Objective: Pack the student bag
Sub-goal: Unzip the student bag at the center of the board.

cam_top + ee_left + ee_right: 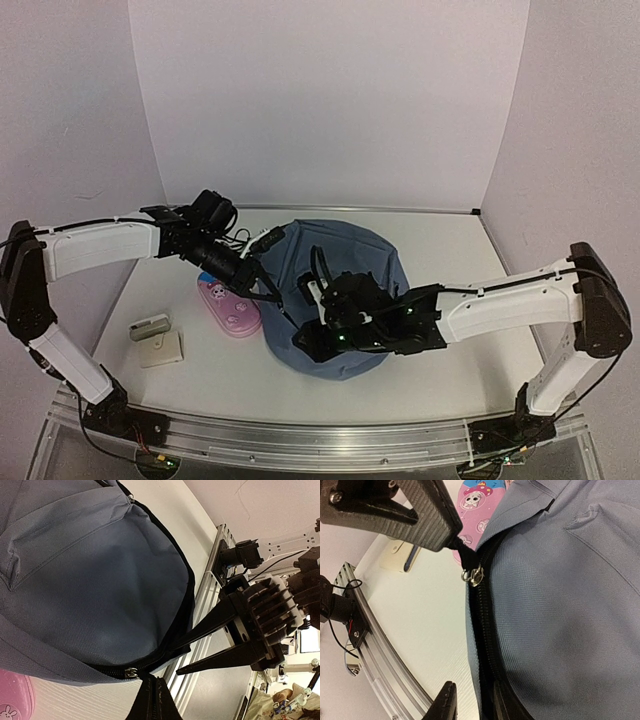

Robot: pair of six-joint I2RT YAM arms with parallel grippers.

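At the middle of the white table (450,245) lies the student bag (345,250), a large slate-blue fabric backpack with black zips. It is flat on its back with the zipped rim turned toward the arms, which puts the opening within reach of both.

On that rim sits a small metal zip slider (474,575) with a black pull tab, and the track behind it reads as closed. So the step in hand looks like opening the bag before anything goes in.

The right gripper (177,659) straddles this part of the rim. Its jaws stand apart with nothing clamped, one finger (427,515) on either side of the rim below the slider. I take this as lining up to nip the rim.

The left gripper (151,685) meets the bag's edge just beside the slider with its jaws pressed together. The pull tab is caught between them. Its place suggests it is there to pull the zip by its tab.

Just beside the bag's left edge lies a small pink cartoon-printed pencil case (230,308), probably waiting to be packed. Farther left are a small whitish block (150,326) and a flat cream square (163,350), well apart from the bag.
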